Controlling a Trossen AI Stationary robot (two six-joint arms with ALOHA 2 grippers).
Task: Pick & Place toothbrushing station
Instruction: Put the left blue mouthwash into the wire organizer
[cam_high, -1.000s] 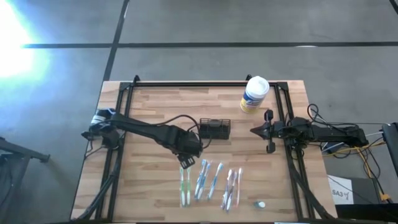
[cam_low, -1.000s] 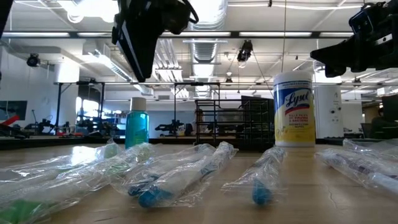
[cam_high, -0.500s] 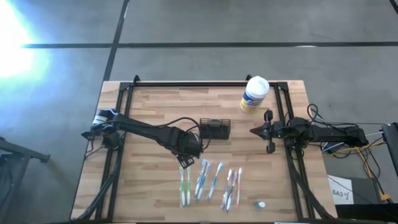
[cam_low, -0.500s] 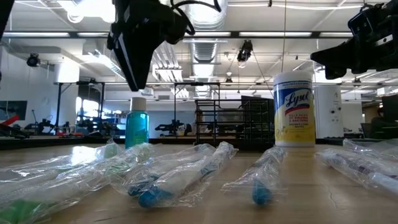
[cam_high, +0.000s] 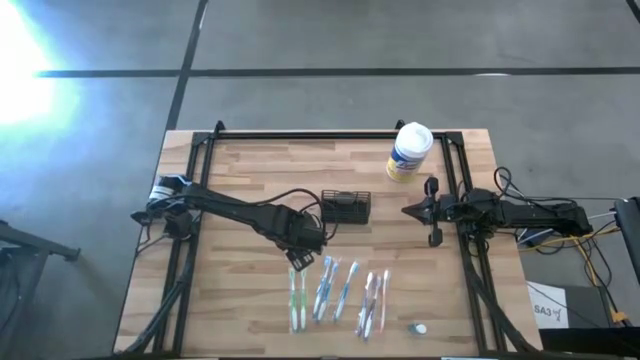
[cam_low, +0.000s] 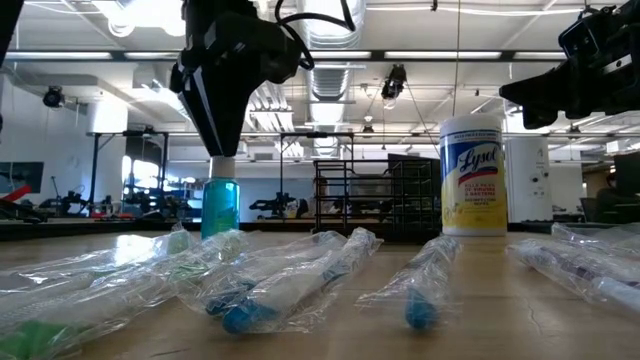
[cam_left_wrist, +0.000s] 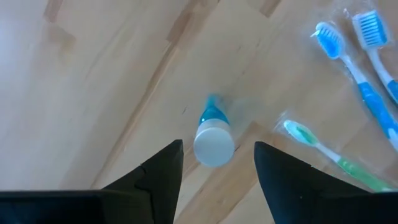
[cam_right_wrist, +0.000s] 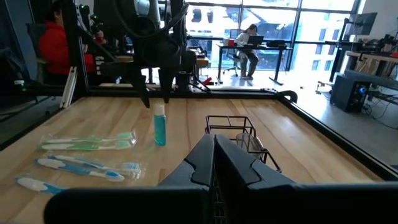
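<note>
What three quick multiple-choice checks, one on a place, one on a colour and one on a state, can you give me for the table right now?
1. Where is the left gripper?
A. inside the wire-mesh caddy
B. above the small bottle
C. beside the white canister

2. What colour is the liquid in the small bottle?
A. red
B. yellow
C. blue-green

3. How do the right gripper's fingers stand?
A. shut, holding nothing
B. wide open
C. shut on a toothbrush

Answers:
1 B: the left wrist view looks down on the bottle's white cap between the open fingers.
2 C: the low view shows a teal bottle standing on the table.
3 A: the right wrist view shows the fingers pressed together, nothing between them, pointing toward the wire-mesh caddy.
</note>
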